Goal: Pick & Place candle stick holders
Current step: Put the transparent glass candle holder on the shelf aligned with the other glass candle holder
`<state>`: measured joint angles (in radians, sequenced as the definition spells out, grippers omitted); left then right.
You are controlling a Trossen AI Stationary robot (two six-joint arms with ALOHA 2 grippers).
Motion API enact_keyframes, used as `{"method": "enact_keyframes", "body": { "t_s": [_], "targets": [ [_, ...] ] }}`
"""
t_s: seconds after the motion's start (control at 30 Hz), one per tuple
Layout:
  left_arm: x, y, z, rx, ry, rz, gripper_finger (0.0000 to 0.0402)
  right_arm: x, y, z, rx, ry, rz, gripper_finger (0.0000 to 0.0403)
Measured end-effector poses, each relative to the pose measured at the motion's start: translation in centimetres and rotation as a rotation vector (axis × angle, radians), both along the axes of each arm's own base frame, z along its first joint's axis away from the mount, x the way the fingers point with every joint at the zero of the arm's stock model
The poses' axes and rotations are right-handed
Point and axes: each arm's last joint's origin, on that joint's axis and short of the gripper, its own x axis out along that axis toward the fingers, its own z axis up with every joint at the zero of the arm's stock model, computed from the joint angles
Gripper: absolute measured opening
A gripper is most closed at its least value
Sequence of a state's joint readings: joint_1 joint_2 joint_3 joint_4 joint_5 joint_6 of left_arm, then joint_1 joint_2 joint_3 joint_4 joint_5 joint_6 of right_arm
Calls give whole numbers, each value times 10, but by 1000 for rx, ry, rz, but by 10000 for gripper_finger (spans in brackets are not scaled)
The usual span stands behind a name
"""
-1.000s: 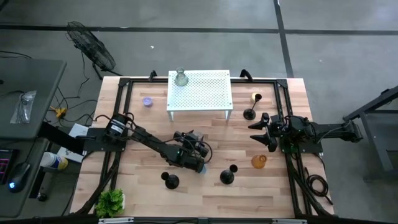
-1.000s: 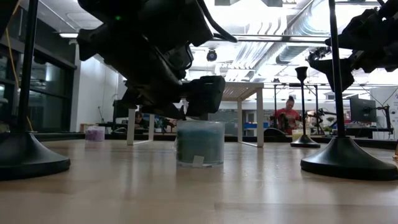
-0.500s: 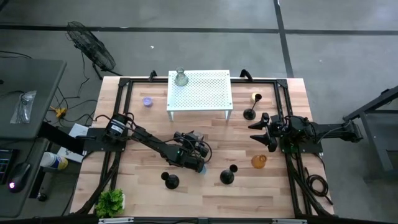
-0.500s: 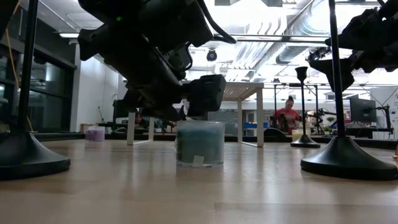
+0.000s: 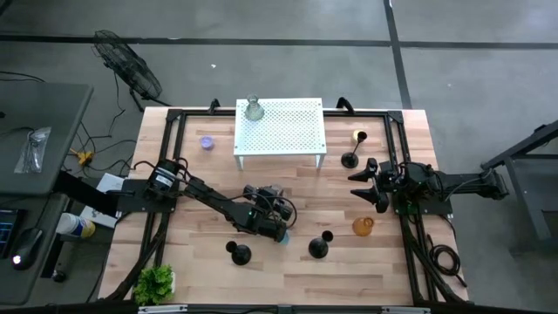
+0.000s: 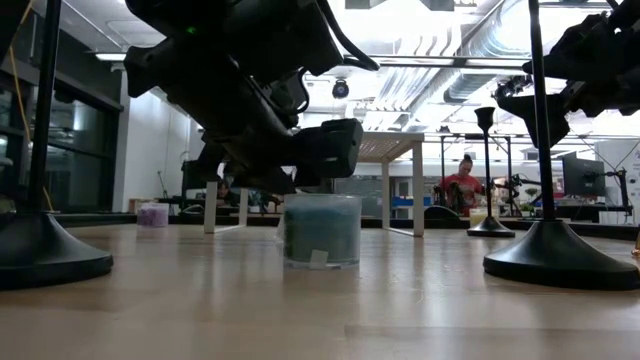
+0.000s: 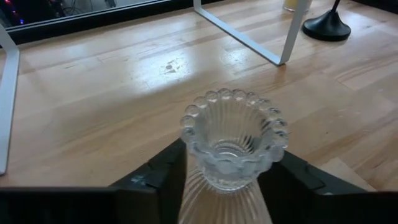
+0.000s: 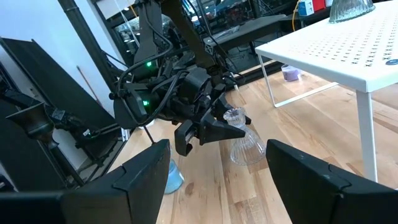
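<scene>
Black holders: three – near left (image 5: 239, 253), near centre (image 5: 319, 246), far right (image 5: 350, 159).
Glass cups: six – clear on stand (image 5: 253, 109), purple (image 5: 207, 142), yellow (image 5: 359, 137), amber (image 5: 363, 226), blue (image 6: 320, 230), clear ribbed (image 7: 233, 146).
Stand: one (image 5: 281, 127). Plant: one (image 5: 154, 283).

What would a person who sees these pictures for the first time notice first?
Probably the left hand near the middle of the table, with its fingers on either side of a clear ribbed glass cup that has a beaded rim; whether it grips the cup I cannot tell. Next, the white perforated stand at the far edge, with another clear glass piece on its top. The right hand waits at the right side, near an amber cup.
</scene>
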<state>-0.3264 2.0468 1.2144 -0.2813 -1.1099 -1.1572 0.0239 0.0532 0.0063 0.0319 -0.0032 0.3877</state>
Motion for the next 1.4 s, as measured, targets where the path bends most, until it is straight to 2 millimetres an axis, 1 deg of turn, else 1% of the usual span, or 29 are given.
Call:
{"method": "enact_keyframes", "body": {
  "t_s": [0.1, 0.2, 0.6, 0.83, 1.0, 1.13, 1.23, 1.4],
  "targets": [
    [0, 0, 0, -1, -1, 1, 137, 0, 0, 0, 0, 0, 0, 260],
    [0, 0, 0, 0, -2, 1, 119, 0, 0, 0, 0, 0, 0, 260],
    [0, 0, 0, 15, 18, -9, 117, 0, 0, 0, 0, 0, 0, 260],
    [-1, 0, 7, 23, 27, -23, 117, 0, 0, 0, 0, 0, 0, 260],
    [-3, 1, 22, 19, -1, -24, 117, 0, 0, 0, 0, 0, 0, 260],
    [-5, 2, 37, 62, 21, -46, 117, 0, 0, 0, 0, 0, 0, 260],
    [-7, 2, 52, 79, 28, -67, 117, 0, 0, 0, 0, 0, 0, 260],
    [-13, 4, 79, 85, -11, -83, 117, 0, 0, 0, 0, 0, 0, 260]
  ]
}}
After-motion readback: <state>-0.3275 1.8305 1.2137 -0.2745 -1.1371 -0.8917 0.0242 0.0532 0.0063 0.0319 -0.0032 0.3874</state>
